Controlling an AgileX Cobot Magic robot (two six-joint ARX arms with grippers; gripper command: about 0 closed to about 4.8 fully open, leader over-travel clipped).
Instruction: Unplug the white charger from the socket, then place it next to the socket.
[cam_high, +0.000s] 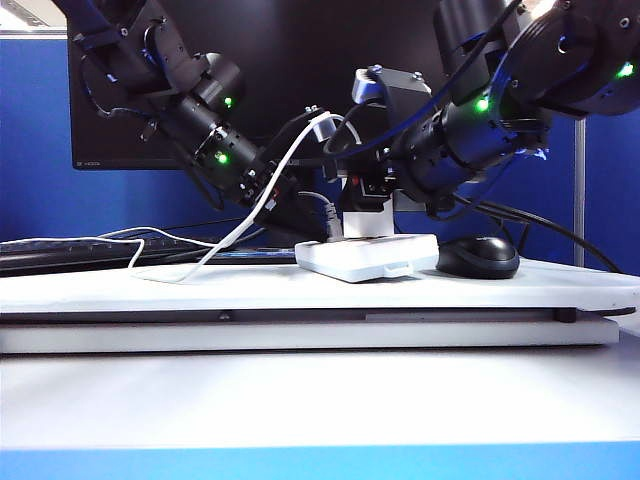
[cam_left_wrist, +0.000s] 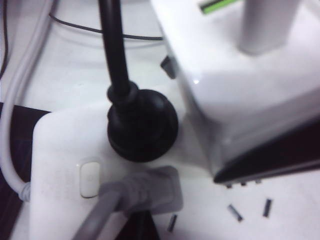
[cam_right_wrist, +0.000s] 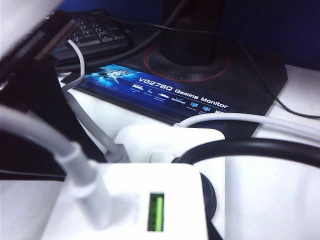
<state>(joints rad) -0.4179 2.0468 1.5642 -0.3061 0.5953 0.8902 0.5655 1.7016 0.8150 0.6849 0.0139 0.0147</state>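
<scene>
The white charger (cam_high: 368, 222) stands upright on the socket (cam_high: 365, 258), a flat white power strip on the raised board. My right gripper (cam_high: 372, 198) comes down over the charger from the right. In the left wrist view one of its black fingers (cam_left_wrist: 272, 155) lies flat against the charger's side (cam_left_wrist: 235, 95), so it is shut on the block. The charger's top, with a green port (cam_right_wrist: 156, 211) and its white cable (cam_right_wrist: 75, 165), fills the near part of the right wrist view. My left gripper (cam_high: 303, 215) sits low at the socket's left end, its jaws hidden.
A black round plug (cam_left_wrist: 142, 122) and a grey plug (cam_left_wrist: 150, 190) sit in the strip beside its switch (cam_left_wrist: 90, 177). A black mouse (cam_high: 478, 257) lies right of the strip, a keyboard (cam_high: 60, 255) far left. The monitor's base (cam_right_wrist: 190, 75) stands behind.
</scene>
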